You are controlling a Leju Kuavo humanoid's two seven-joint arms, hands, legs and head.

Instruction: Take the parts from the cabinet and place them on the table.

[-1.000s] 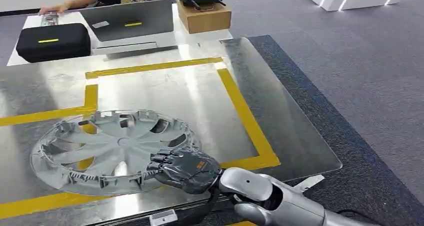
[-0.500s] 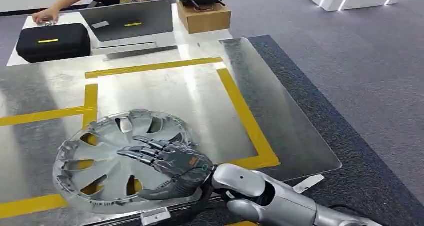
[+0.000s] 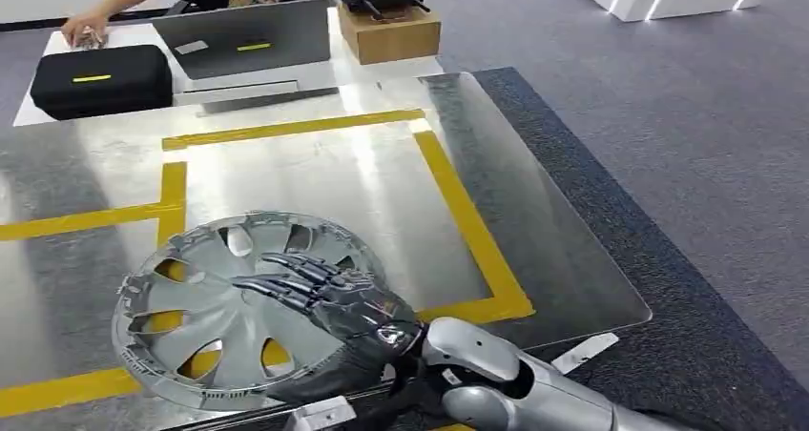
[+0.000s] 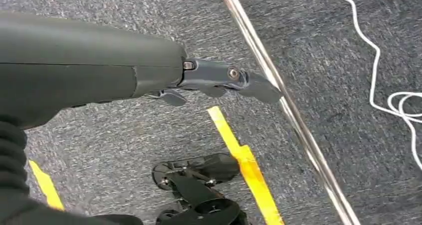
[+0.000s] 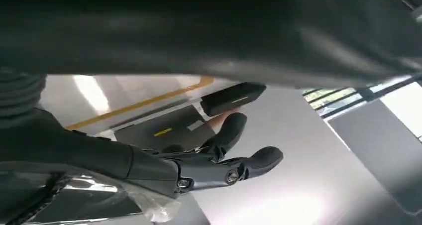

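Right hand (image 3: 348,307): fingers (image 3: 286,280) extended and spread flat over the face of the hubcap (image 3: 205,307), gripping nothing. The hubcap lies near the front edge of the metal surface (image 3: 534,221), across a yellow tape line (image 3: 467,221). The right wrist view shows these fingers (image 5: 249,160) from below, apart, with a black case (image 5: 231,98) beyond. Left hand (image 4: 219,80): hangs over grey carpet (image 4: 323,60), fingers loosely straight, holding nothing. At the far end, a person's hand (image 3: 81,26) rests near a laptop (image 3: 243,35).
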